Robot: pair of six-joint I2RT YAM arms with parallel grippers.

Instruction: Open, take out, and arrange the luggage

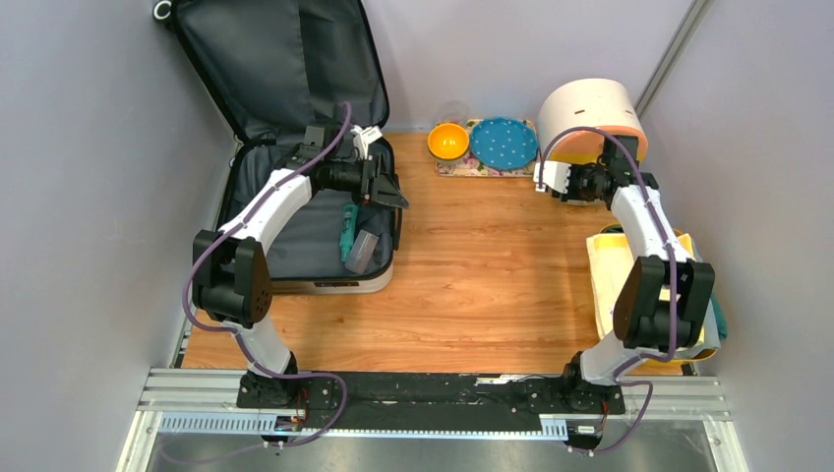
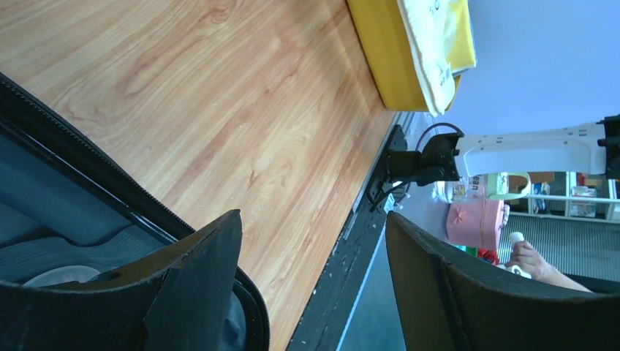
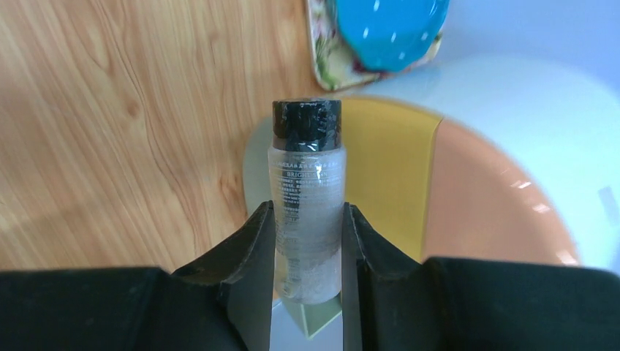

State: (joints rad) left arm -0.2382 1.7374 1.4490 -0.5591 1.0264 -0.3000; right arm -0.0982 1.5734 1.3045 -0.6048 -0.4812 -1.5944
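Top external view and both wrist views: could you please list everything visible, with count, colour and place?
luggage: one, silver-white shell, dark lining, open, table's left
teal item: one, inside luggage
grey item: one, inside luggage, beside teal item
bowl: one, orange-yellow, far centre
plate: one, blue with white dots, right of bowl
mat: one, floral, under bowl and plate
round box: one, cream and orange, far right
bin: one, yellow, near right
cloth: one, pale yellow, draped over bin
bottle: one, clear, black cap, in right gripper
table: one, wood
left gripper: open, over luggage's right edge
right gripper: shut on bottle, by round box
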